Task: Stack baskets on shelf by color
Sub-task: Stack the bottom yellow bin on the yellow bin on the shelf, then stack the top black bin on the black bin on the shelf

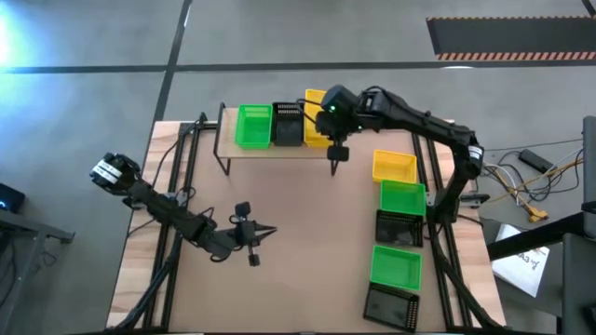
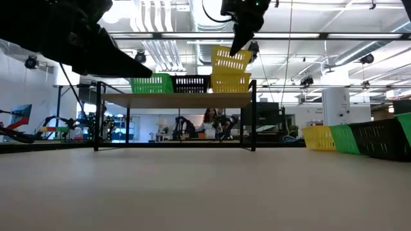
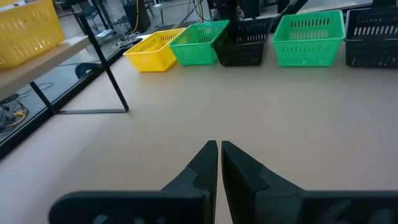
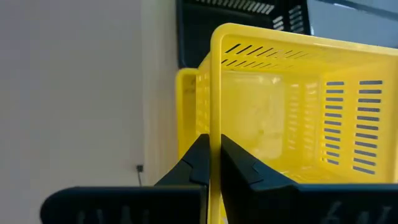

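Right gripper: the right arm's two dark fingers (image 4: 210, 180) are clamped on the near rim of a bright yellow slotted plastic basket (image 4: 292, 118), the rim pinched thin between them; in the low view this basket (image 2: 230, 59) hangs tilted, one end higher than the other.

Carried basket's place: directly over a second yellow slotted basket (image 2: 230, 82) that already sits flat at the right-hand end of the low light-wood shelf on thin black legs (image 2: 173, 98).

Key relation: the target lies straight below the held basket, so the coming move looks like a short descent, with the tilt levelled out so that one nests in the other. In the right wrist view the lower basket's rim (image 4: 186, 112) shows just outside the held one's wall, so the two appear nearly lined up.

Long axis: both yellow baskets seem to run their length across the shelf's depth, like their neighbours.

Shelf so far: a green slotted basket (image 1: 253, 126) at the left end, a black perforated basket (image 1: 288, 125) in the middle, yellow at the right.

Baskets waiting: a row along the table's right side, headed by a yellow basket (image 1: 394, 167), then green (image 1: 403, 198), black (image 1: 399, 229), green (image 1: 395, 265) and black (image 1: 389, 302).

Nearer arm: the right arm is by far closer to both shelf and row.

Left gripper: its fingers (image 3: 219, 163) are pressed together and empty, low over the bare brown tabletop (image 1: 307, 223), well apart from the shelf.
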Robot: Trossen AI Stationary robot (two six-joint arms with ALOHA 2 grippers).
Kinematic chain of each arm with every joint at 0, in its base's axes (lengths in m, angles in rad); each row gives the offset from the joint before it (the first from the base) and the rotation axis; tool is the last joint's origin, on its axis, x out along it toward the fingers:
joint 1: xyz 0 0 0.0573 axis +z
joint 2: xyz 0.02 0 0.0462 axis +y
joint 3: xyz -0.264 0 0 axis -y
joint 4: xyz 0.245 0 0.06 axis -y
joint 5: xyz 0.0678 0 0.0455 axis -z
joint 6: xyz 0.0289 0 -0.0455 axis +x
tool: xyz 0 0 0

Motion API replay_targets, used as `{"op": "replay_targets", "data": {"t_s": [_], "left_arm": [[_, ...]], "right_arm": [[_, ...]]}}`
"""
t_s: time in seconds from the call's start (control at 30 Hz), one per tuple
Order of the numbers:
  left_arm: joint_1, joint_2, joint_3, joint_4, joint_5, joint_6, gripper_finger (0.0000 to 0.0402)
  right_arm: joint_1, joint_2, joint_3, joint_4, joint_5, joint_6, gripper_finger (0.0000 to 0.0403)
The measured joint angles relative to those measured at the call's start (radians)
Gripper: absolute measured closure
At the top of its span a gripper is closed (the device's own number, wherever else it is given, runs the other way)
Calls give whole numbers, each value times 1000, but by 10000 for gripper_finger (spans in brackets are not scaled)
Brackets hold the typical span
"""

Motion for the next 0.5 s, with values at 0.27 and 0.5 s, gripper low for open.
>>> {"op": "replay_targets", "data": {"t_s": [0.27, 0.5], "left_arm": [[18, 0, 0, -1, 6, 3, 396], [20, 0, 0, -2, 13, 3, 396]], "right_arm": [[-1, 34, 0, -8, 13, 1, 336], [-1, 31, 2, -5, 22, -18, 264]]}}
